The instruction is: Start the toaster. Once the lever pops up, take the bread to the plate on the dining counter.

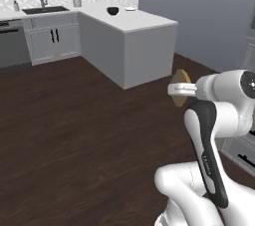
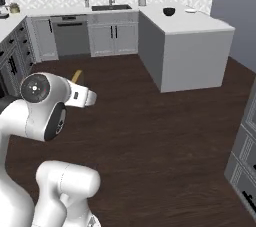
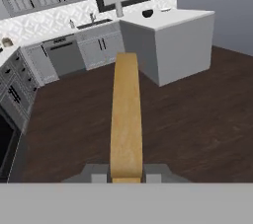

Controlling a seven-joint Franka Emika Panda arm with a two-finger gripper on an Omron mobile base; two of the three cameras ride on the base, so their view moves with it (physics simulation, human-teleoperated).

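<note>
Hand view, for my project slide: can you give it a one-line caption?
Tool shut on a slice of bread, held edge-on above dark wood floor, facing the white counter.

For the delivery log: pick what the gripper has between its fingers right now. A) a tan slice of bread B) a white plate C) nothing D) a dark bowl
A: in the hand view the bread stands edge-on between the fingers of the gripper, and the left base view shows its tan edge at the gripper's end, above the dark floor.
</note>
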